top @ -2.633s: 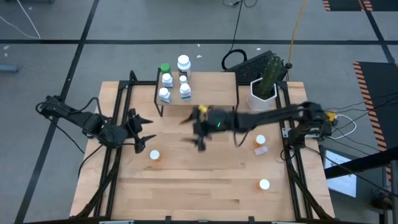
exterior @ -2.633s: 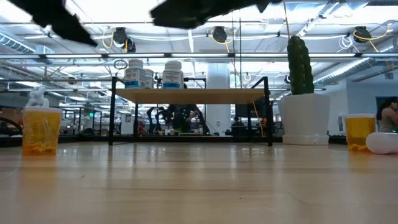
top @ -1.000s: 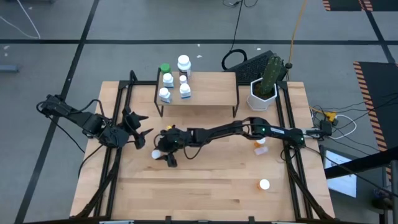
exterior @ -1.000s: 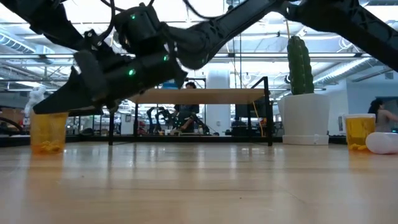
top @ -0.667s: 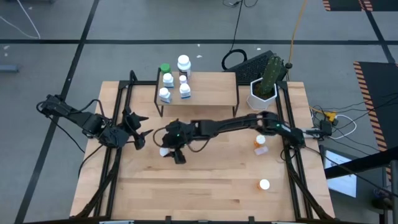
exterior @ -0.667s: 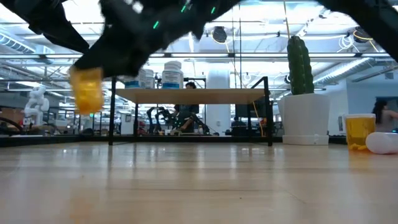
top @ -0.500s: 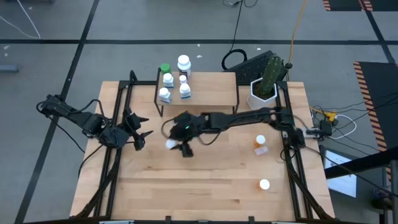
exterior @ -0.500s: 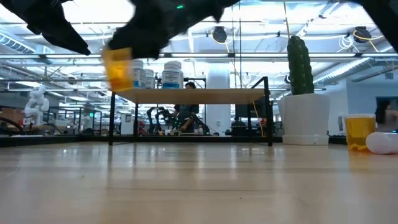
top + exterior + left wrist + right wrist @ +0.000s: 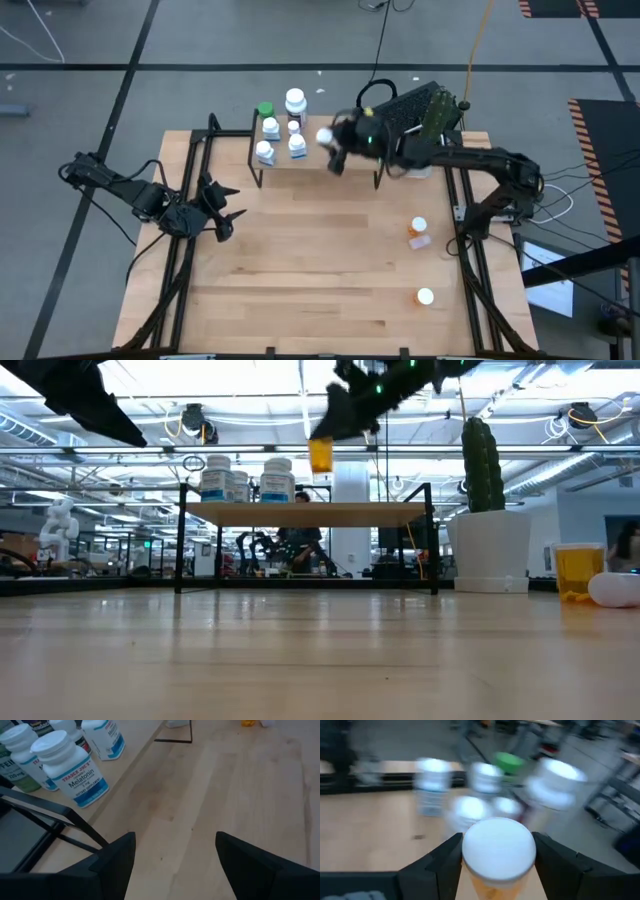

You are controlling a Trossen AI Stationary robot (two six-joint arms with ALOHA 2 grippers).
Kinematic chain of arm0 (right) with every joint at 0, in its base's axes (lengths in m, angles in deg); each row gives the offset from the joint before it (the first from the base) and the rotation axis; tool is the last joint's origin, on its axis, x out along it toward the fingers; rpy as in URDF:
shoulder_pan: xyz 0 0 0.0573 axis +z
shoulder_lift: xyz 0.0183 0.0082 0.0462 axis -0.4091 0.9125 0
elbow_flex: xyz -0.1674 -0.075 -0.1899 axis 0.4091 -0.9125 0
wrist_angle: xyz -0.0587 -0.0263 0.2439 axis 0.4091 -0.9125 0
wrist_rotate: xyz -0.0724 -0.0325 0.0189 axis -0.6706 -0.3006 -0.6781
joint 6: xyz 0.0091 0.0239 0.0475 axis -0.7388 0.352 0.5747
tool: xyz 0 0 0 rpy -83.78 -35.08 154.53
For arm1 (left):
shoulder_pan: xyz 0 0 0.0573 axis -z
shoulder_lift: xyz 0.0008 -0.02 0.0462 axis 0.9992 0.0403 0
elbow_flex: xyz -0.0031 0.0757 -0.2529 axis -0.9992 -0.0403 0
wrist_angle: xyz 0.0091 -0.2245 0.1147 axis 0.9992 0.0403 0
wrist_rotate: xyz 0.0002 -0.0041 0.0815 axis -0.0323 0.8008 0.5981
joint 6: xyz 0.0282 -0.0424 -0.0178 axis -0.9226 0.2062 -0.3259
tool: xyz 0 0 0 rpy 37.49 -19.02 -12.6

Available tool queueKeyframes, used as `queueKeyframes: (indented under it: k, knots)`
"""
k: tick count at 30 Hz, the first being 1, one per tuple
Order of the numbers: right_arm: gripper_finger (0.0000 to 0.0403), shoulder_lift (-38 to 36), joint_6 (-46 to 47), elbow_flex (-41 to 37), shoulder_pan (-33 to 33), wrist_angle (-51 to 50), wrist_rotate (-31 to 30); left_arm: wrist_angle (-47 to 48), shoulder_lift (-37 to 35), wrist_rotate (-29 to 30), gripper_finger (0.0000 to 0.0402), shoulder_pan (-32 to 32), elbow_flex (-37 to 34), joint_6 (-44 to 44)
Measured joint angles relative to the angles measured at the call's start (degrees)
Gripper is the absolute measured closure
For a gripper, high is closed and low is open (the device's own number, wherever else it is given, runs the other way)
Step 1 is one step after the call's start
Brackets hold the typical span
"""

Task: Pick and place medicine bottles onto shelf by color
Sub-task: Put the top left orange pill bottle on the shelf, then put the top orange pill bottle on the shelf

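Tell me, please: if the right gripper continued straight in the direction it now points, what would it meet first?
Probably the white-capped bottles grouped on the shelf. The right gripper, shut on the orange bottle, points along the shelf toward them. It is above the board, so depth is unclear; it might pass over them.

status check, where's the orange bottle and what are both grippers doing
Right gripper shut on orange bottle, in the air over the shelf. Left gripper open, waiting at table's left. White bottles crowd shelf's left end.
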Motion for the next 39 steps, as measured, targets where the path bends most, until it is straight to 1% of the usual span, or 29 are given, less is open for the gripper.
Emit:
queueKeyframes:
  k: [2,6,10,13,18,21,27,30,32,36,39]
  knots:
    - [0.0193,0.97,0.18,-0.13,-4.19,0.93,3.06,-0.22,0.00,0.23,0.0128,0.00,0.00,-0.26]
    - [0.0193,5.07,4.49,-0.11,-11.20,8.04,12.01,-0.28,0.00,0.82,0.0128,0.00,0.00,-0.40]
    - [0.0193,9.57,8.10,-0.09,-15.14,13.05,17.08,-0.38,0.00,0.90,0.0128,0.00,0.00,-0.10]
    - [0.0193,11.65,9.63,0.49,-16.41,13.29,20.16,-0.43,0.04,0.90,0.0128,0.00,0.00,0.05]
    - [0.0193,12.93,9.20,0.88,-16.57,13.71,20.54,-0.83,0.07,1.33,0.0128,-0.12,0.00,0.06]
    - [0.0186,12.98,8.86,0.88,-16.57,14.01,20.56,-1.31,0.07,1.34,0.0128,-0.59,0.00,-0.09]
    - [0.0142,12.93,8.72,0.88,-16.57,15.90,20.06,-1.70,0.07,1.35,0.0128,-1.58,0.00,0.00]
    - [0.0115,12.93,7.77,0.88,-16.55,15.87,17.63,-1.71,0.07,1.35,0.0128,-1.75,0.00,0.04]
    - [0.0100,12.93,7.41,0.88,-16.55,15.74,17.56,-1.73,0.07,1.30,0.0128,-1.75,0.00,0.04]
    - [0.0085,11.81,7.29,0.88,-16.55,15.34,17.54,-1.70,0.07,1.20,0.0128,-1.79,0.00,0.16]
    - [0.0083,8.47,7.21,0.88,-15.94,13.16,17.34,-1.70,0.07,0.79,0.0128,-1.79,0.00,0.24]
